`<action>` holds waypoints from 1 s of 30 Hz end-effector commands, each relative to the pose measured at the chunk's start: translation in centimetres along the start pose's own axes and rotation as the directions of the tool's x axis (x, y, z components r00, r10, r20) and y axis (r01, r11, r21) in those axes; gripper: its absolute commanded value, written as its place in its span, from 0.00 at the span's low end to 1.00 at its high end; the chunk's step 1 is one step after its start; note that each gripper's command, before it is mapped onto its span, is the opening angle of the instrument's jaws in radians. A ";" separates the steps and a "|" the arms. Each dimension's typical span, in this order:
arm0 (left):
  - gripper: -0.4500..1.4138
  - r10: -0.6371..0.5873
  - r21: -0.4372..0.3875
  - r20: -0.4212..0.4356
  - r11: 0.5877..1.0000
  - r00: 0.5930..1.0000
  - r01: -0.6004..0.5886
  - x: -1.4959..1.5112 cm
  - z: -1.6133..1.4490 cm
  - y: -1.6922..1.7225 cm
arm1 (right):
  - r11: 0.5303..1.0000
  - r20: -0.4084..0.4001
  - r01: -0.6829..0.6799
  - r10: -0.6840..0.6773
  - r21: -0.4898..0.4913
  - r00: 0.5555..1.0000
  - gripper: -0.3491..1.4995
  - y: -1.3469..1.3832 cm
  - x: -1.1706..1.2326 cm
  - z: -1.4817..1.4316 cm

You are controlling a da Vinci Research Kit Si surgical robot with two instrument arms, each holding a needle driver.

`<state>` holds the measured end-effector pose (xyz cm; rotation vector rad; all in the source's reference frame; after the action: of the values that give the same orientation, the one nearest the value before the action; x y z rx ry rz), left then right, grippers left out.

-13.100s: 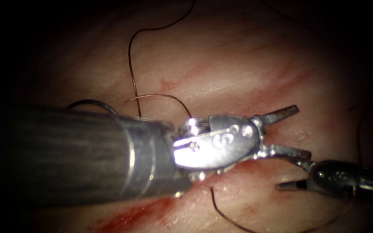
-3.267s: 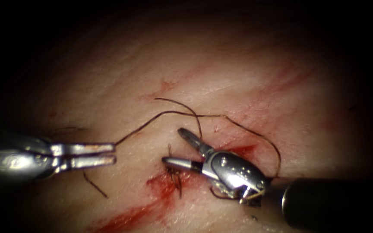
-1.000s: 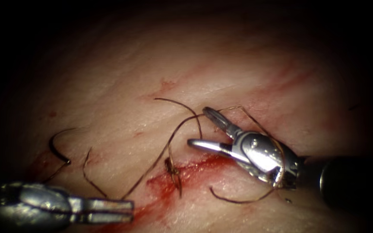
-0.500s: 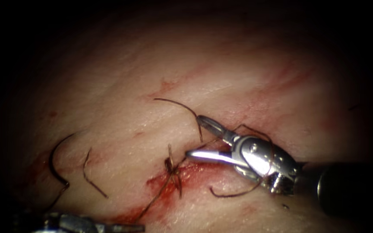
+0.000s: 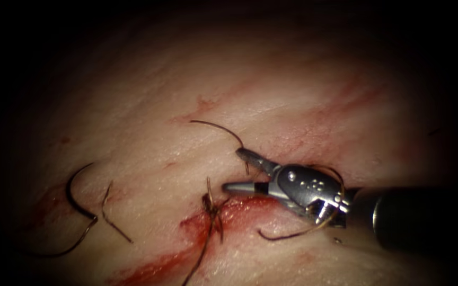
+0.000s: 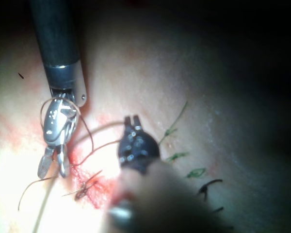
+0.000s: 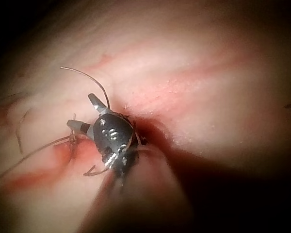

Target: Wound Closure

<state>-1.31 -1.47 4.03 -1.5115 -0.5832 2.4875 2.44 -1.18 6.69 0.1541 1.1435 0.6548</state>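
Right hand (image 5: pixel 232 170) parted beside the knot (image 5: pixel 210 204), thread (image 5: pixel 314 225) looped round its wrist, gripping nothing. Needle (image 5: pixel 75 198) lying free on tissue (image 5: pixel 292 79), left of cut. Left hand (image 6: pixel 132 120) in left wrist view: cannot tell.

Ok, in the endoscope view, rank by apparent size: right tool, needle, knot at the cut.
1. Right tool, jaws open, holding nothing, with thread looped round its wrist; it is nearest the camera, which may inflate it.
2. Needle, lying free on the tissue, left of the cut.
3. Knot.
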 end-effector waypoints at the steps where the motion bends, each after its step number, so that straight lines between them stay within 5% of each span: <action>1: 0.00 0.004 -0.022 -0.010 1.000 1.000 -0.004 0.02 0.18 0.13 | 0.999 -0.013 -0.010 0.009 -0.035 1.000 0.99 0.07 -0.03 0.06; 10: 0.00 0.032 -0.036 -0.025 0.999 0.999 -0.033 0.38 0.08 0.25 | 0.998 0.008 0.013 -0.012 -0.064 1.000 0.99 0.16 -0.01 -0.01; 30: 0.00 0.082 0.061 -0.179 0.996 0.980 -0.072 1.87 -0.87 -0.92 | 0.998 0.083 0.049 -0.053 0.047 0.995 0.99 -0.11 -0.27 0.05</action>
<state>-1.44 0.31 2.43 -1.7578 -0.4306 2.3497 2.39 -1.35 6.82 0.1867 1.0746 0.5700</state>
